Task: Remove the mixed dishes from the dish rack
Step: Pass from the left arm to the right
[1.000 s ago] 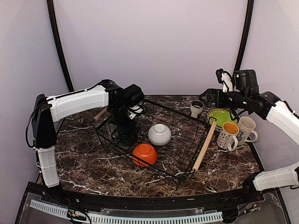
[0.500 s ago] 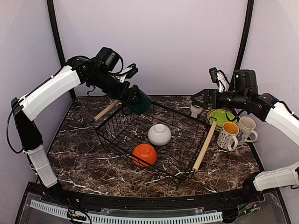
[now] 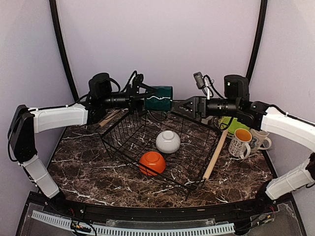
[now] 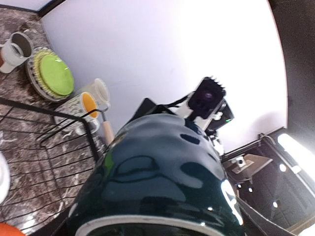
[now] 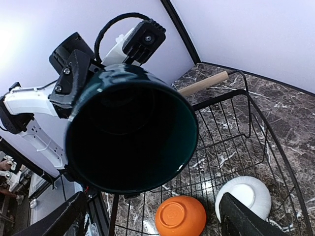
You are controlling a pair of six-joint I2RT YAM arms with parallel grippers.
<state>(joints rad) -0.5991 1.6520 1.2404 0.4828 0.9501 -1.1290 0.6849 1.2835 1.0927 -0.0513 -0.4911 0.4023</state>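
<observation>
No writing, brand name, number or sign can be read in any of these views. The dark green cup bears only a pale wavy line on its side. The mugs carry a pattern too small to tell as letters.

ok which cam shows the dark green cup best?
Top external: the whole dark green cup shows side-on, held by the left gripper. Right wrist looks into its mouth; left wrist gets only a close-up of its outer wall.
</observation>
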